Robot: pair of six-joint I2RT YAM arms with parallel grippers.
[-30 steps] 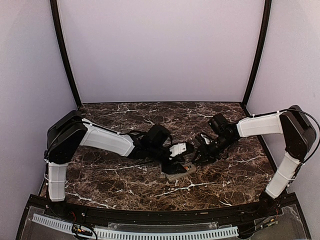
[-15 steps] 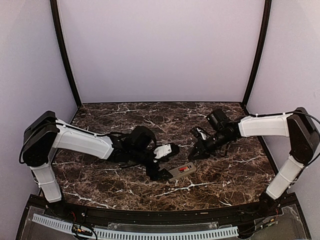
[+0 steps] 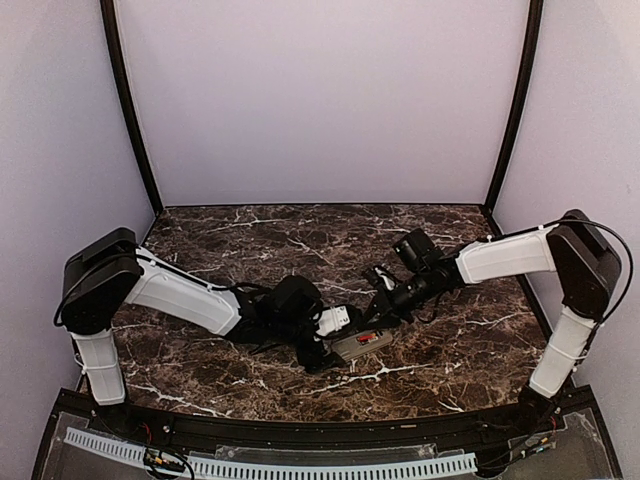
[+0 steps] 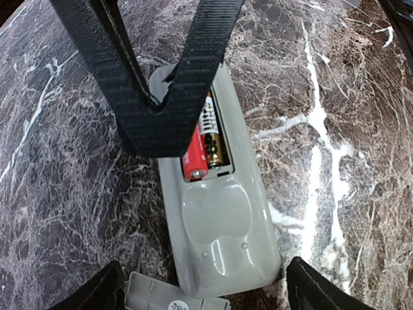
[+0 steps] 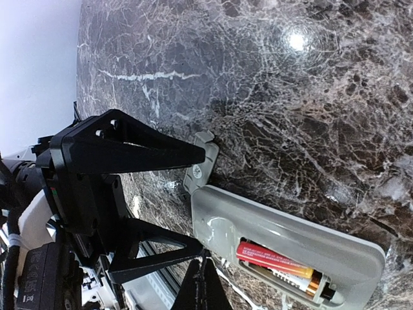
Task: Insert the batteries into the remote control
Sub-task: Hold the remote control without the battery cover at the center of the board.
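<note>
While my open left fingers (image 4: 97, 294) flank the slim grey remote control (image 4: 219, 226), my closed right fingers (image 4: 161, 97) overlie its cylindrical batteries (image 4: 195, 158).

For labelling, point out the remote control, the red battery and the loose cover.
remote control (image 4: 222, 226): left wrist view, grey back.
red battery (image 5: 268, 256): right wrist view, red sleeve.
loose cover (image 4: 161, 294): left wrist view, grey face.

top: high, rear, whole scene | wrists: close, opposing sides, sharing remote control (image 4: 219, 219)
</note>
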